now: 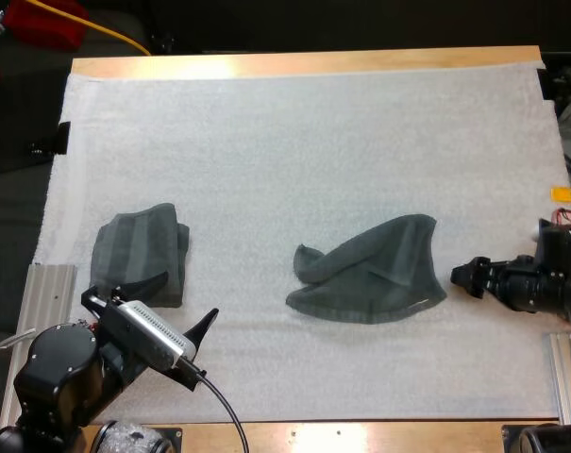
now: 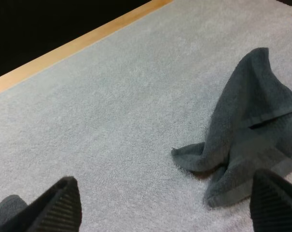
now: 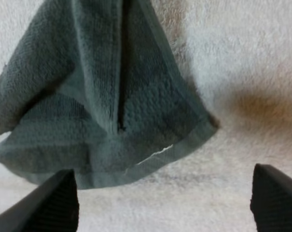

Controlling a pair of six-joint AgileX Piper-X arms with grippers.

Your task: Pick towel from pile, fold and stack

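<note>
Two towels on the white mat (image 1: pixel 313 142): crumpled towel (image 1: pixel 375 274) right of centre, folded towel (image 1: pixel 139 253) near left. The left gripper (image 1: pixel 191 294) sits by the folded one, the right gripper (image 1: pixel 462 276) just right of the crumpled one, both wide open and empty.

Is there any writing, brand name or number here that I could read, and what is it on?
No text can be read.
The crumpled towel has a thin white mark at its hem, too small to tell if it is a label.
The folded towel and white mat bear none.

Left gripper (image 1: pixel 187 295) spread wide, right gripper (image 1: pixel 462 276) spread wide
</note>
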